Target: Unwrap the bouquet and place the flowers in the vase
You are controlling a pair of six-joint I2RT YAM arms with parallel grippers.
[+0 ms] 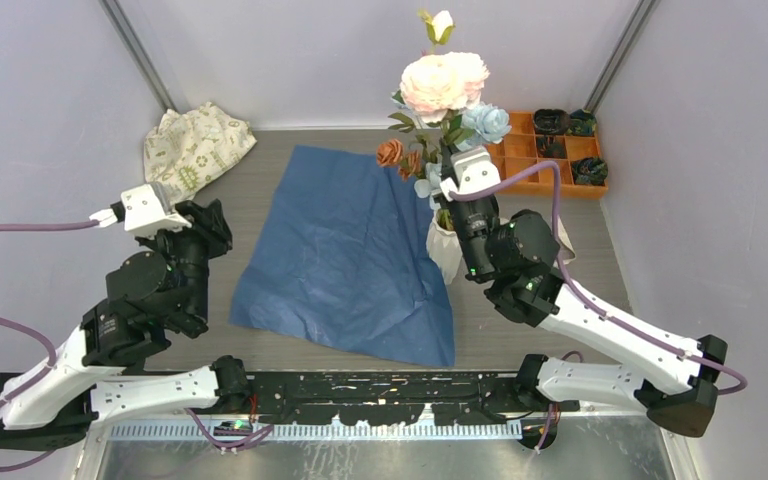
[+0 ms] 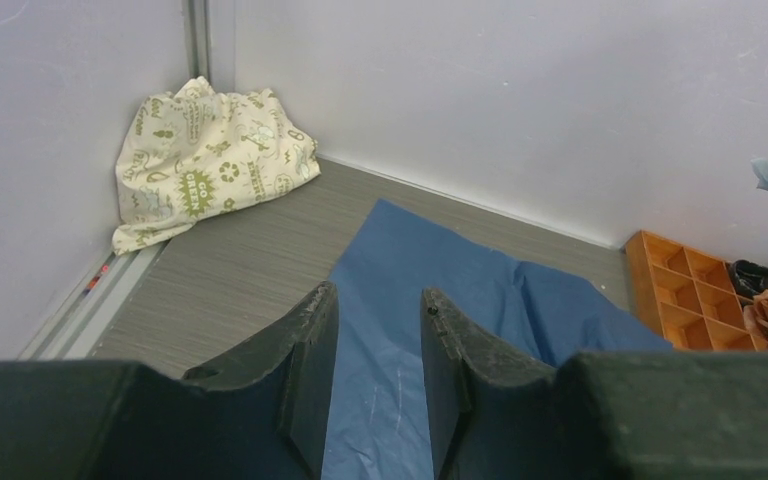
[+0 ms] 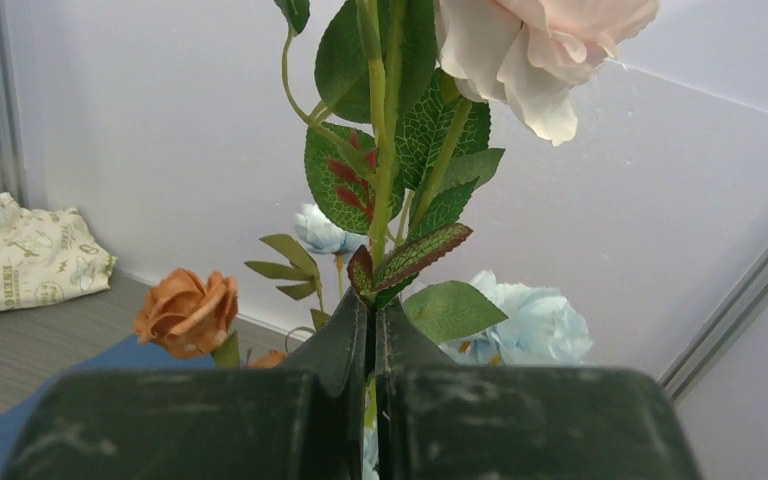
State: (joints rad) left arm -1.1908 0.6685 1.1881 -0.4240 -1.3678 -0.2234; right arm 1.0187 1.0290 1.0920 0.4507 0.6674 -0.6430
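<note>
Bouquet unwrapped: the paper [image 1: 350,250] lies flat mid-desk. Right jaws clamp the flowers [image 1: 444,82] by their stems, upright above the vase [image 1: 447,252] at the paper's right edge. Seating and release seemingly not yet done. Left jaws apart, empty.

Grey wood-grain table [image 1: 500,320] was inspected. A creased blue paper sheet [image 1: 345,255] lay spread at centre. A white ridged vase [image 1: 447,250] stood just beside its right edge. A cream printed cloth [image 1: 195,148] lay bunched far left. An orange compartment tray [image 1: 520,150] sat far right.

Brightly, evenly lit from above — only faint, soft shadows on the table [image 1: 500,330]; slightly soft-focused on the right gripper [image 3: 373,310] nearest the lens.
</note>
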